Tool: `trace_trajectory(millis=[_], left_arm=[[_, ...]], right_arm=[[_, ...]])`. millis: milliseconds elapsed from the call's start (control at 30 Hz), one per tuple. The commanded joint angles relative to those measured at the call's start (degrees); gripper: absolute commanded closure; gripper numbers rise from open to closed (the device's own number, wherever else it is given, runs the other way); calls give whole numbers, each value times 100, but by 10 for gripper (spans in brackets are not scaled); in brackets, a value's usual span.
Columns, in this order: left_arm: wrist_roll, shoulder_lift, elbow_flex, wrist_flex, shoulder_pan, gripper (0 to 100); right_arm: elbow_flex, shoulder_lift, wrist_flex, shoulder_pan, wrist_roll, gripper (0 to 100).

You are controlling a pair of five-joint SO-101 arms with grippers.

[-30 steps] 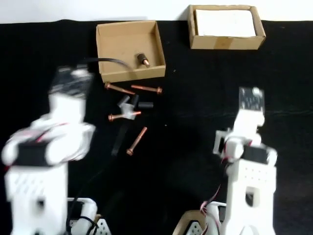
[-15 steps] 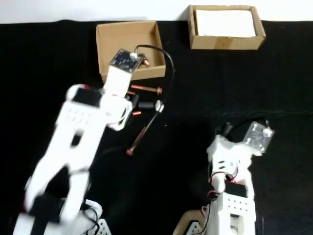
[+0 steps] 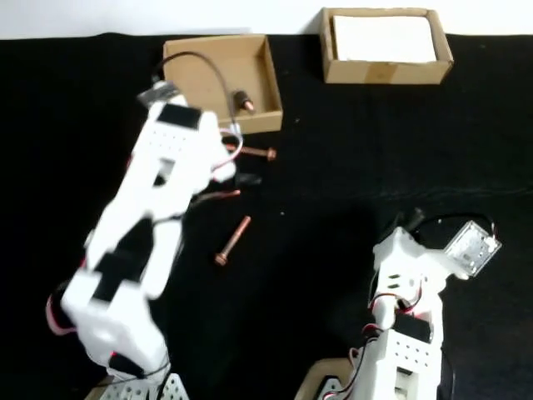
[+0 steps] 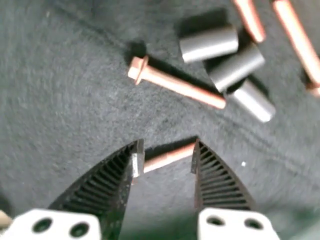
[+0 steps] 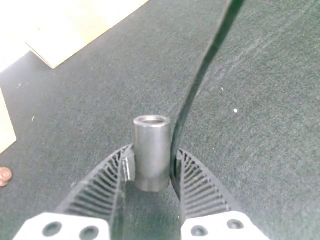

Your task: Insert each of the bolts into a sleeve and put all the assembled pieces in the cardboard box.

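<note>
The table (image 3: 350, 200), covered in black cloth, carries all items. The left arm (image 3: 150, 217) lies stretched across the cloth, its far end over the loose parts in front of the cardboard box (image 3: 187, 79). The right arm (image 3: 408, 317) is folded back at the near edge, well apart from those parts. The cardboard box is open-topped and holds one assembled piece (image 3: 243, 102) near its front right corner. A second box (image 3: 383, 72) with white contents stands to its right, at the far edge.

Left gripper (image 4: 165, 156): released, jaws spread, tips low over the cloth. The nearest bolt (image 4: 172, 155) lies crosswise on the cloth between the tips, with one end close to each finger. Contact cannot be confirmed. Right gripper (image 5: 152, 156): clenched on the held sleeve (image 5: 151, 132), which stands upright between the fingers with its open end up.

A whole bolt (image 4: 175, 85) lies just beyond the left gripper, its flanged head pointing away from the sleeves. In the high view a lone bolt (image 3: 232, 241) lies toward the near side, apart from the others. Another bolt (image 3: 254, 152) lies just in front of the cardboard box wall.

Three loose sleeves (image 4: 236, 66) lie on their sides in a tight cluster at the whole bolt's plain end. A thin black cable (image 5: 205, 65) hangs in front of the right wrist camera, running down beside the held sleeve.
</note>
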Motion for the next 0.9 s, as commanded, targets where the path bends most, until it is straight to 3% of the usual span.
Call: trace_trajectory(millis=[0,267,867], left_arm=[[484,532,-1042,334,-31,829],[1134,1974,-2105,668,-391,832],[1292,3363,-2633,615,-611,832]], right_arm=[[760,-110,-84,40,-26,990],[760,-110,-84,40,-26,990],[760,-110,-66,-75,-26,990]])
